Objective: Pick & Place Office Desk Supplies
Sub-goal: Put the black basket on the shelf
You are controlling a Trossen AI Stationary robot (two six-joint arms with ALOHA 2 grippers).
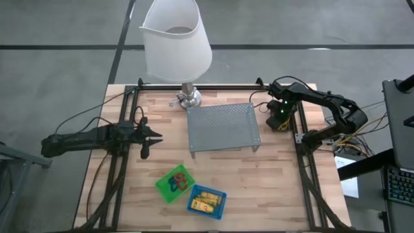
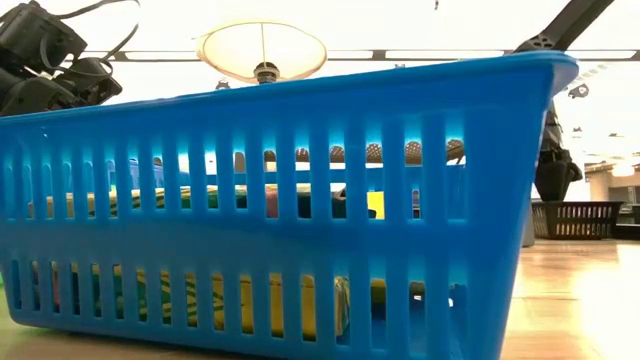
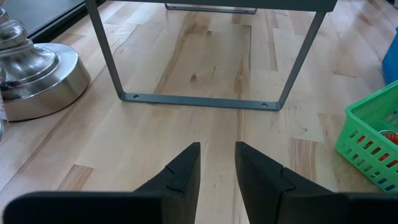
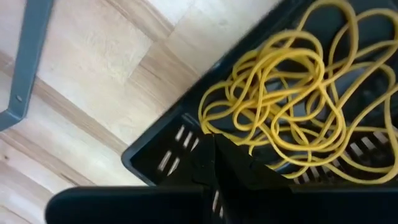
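Observation:
My right gripper (image 4: 214, 144) is shut, and its tips point down at the rim of the black bin (image 4: 158, 152). That bin (image 1: 283, 122) stands right of the grey tray and holds a tangle of yellow rubber bands (image 4: 292, 93). Over the table's left side, my left gripper (image 3: 217, 149) is open, holds nothing and points toward the tray. The green bin (image 1: 173, 183) with red and blue loops and the blue bin (image 1: 207, 200) with yellow sticks stand near the near edge. In the low view the blue bin (image 2: 280, 200) fills the picture. My right gripper has its shut fingertips (image 4: 208, 152) right at the black bin's side wall (image 4: 180, 134), coming from above. The dark fingers merge with the dark wall, so I cannot tell whether they touch the bin or a rubber band.
The grey mesh tray (image 1: 223, 127) stands on legs (image 3: 199, 99) in the middle of the table. Behind it is the white-shaded lamp (image 1: 176, 39) on a metal base (image 3: 31, 74). Bare wood lies between my left gripper and the tray. Frame rails run along both table sides.

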